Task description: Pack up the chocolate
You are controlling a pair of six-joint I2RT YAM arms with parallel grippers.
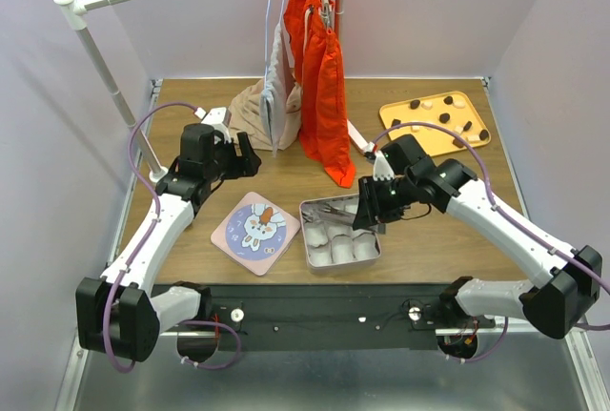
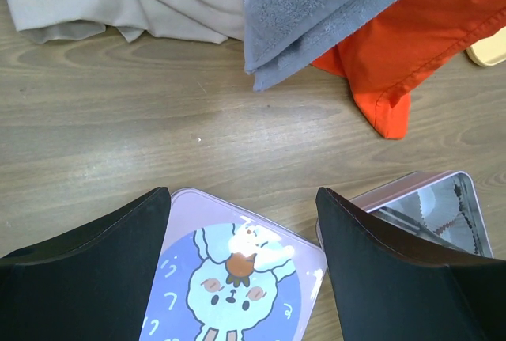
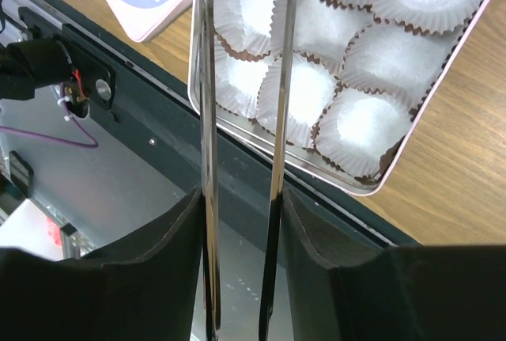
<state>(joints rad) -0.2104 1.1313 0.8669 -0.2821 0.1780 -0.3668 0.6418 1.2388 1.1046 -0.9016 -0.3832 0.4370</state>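
Left gripper [image 2: 241, 196]: spreading wide over lid [image 2: 237, 297].
Right gripper [image 3: 241, 198]: pinching tweezers [image 3: 278, 119], tips possibly touching cups [image 3: 360, 123].
Tin [image 1: 340, 264]: holding paper cups.
Tray [image 1: 400, 111]: carrying the chocolate [image 1: 444, 117].

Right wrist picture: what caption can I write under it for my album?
Right gripper holds metal tongs over a tin of empty white paper cups.
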